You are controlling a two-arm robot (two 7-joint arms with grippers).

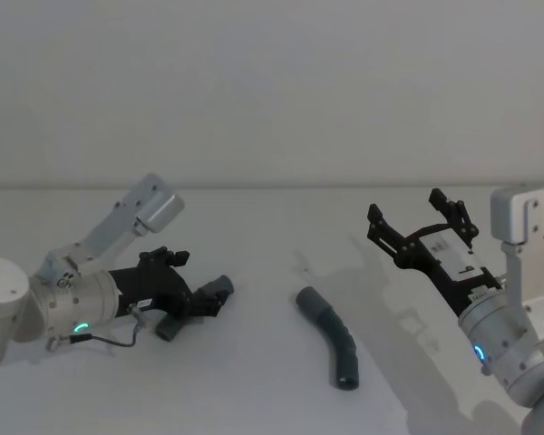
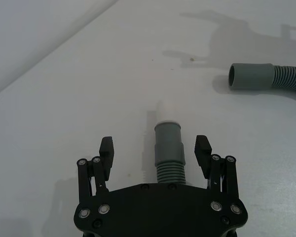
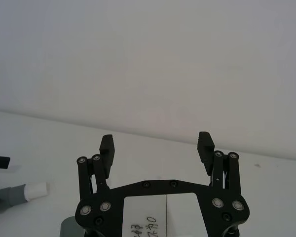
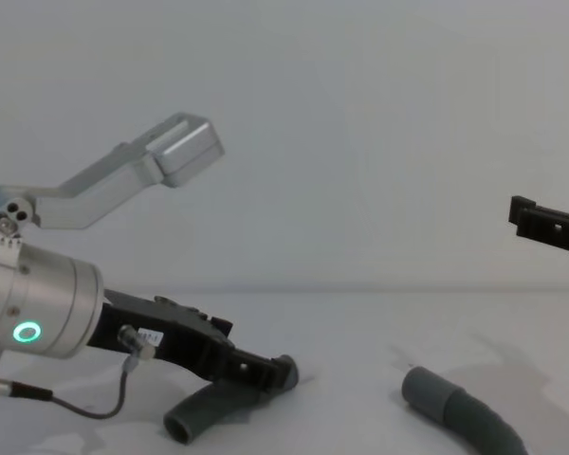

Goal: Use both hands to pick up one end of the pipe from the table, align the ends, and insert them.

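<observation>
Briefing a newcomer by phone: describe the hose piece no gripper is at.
On the white table, look midway between the left gripper and the raised right gripper. A curved dark ribbed hose lies there alone. Its grey cuff is plain and hollow; the other hose, between the left gripper's open fingers, carries a white tip.

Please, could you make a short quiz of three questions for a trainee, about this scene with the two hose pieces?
1. True or false: the left pincer is shut on the white-tipped hose.
2. Fill in: the right pincer hangs above the table with its jaws ____.
3. Choose: the plain hose lies A) in the right pincer, B) on the table, apart from both pincers, C) across the white-tipped hose.

Key: 1 false, its jaws stand open on either side of the cuff; 2 open; 3 B.
</observation>
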